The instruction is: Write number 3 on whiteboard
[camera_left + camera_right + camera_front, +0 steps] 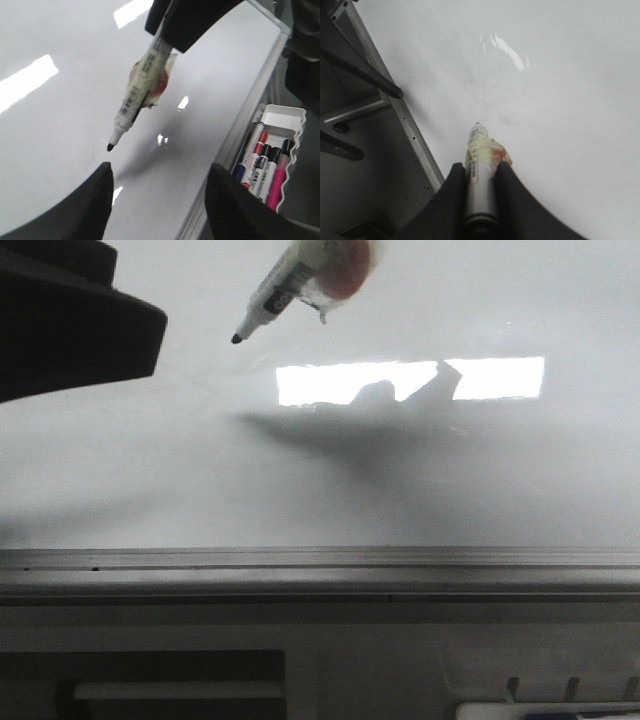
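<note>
The whiteboard (150, 470) is glossy pale grey-white and fills most of the front view. No number 3 shows on it in any view. My right gripper (480, 167) is shut on a white marker pen (479, 175) wrapped in yellowish tape. The pen (290, 280) comes in from the top of the front view. Its black tip (236, 338) points down-left and seems to hang just above the board, with its shadow apart from it. The pen also shows in the left wrist view (137, 95). My left gripper (157, 200) is open and empty over the board, near the pen's tip.
A grey metal edge rail (320, 562) runs along the board's near side. A white tray (292, 117) with several spare markers sits beside the rail. A bright rectangular light reflection (500, 378) lies on the board. My left arm (60, 320) darkens the front view's top left.
</note>
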Controlling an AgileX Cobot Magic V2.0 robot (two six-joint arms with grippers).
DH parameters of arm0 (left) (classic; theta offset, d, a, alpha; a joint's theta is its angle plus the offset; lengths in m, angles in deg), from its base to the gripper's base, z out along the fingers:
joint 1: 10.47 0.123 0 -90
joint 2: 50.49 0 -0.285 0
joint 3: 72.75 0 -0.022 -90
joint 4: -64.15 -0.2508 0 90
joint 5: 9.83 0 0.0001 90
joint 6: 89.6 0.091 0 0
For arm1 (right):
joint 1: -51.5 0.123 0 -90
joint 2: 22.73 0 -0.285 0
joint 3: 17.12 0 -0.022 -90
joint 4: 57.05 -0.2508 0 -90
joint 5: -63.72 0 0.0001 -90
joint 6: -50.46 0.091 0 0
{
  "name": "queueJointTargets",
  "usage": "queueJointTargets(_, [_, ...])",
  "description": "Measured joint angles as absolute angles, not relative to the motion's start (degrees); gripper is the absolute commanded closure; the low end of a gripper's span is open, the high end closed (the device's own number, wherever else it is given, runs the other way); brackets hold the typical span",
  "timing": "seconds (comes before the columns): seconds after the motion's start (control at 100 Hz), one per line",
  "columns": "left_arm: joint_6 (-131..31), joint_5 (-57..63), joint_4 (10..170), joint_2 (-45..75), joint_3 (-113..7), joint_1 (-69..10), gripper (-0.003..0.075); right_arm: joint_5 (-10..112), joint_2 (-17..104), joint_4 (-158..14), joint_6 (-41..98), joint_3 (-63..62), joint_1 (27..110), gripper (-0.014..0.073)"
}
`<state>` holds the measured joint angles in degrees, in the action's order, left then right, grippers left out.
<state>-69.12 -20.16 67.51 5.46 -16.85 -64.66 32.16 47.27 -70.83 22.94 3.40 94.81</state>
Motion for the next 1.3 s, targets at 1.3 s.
queueJointTargets(1.3, [-69.12, -20.16, 71.21, 5.46, -16.85, -57.03, 0.0377, 26.05, 54.4, -69.7, 26.59, -4.06, 87.02, 0.0652])
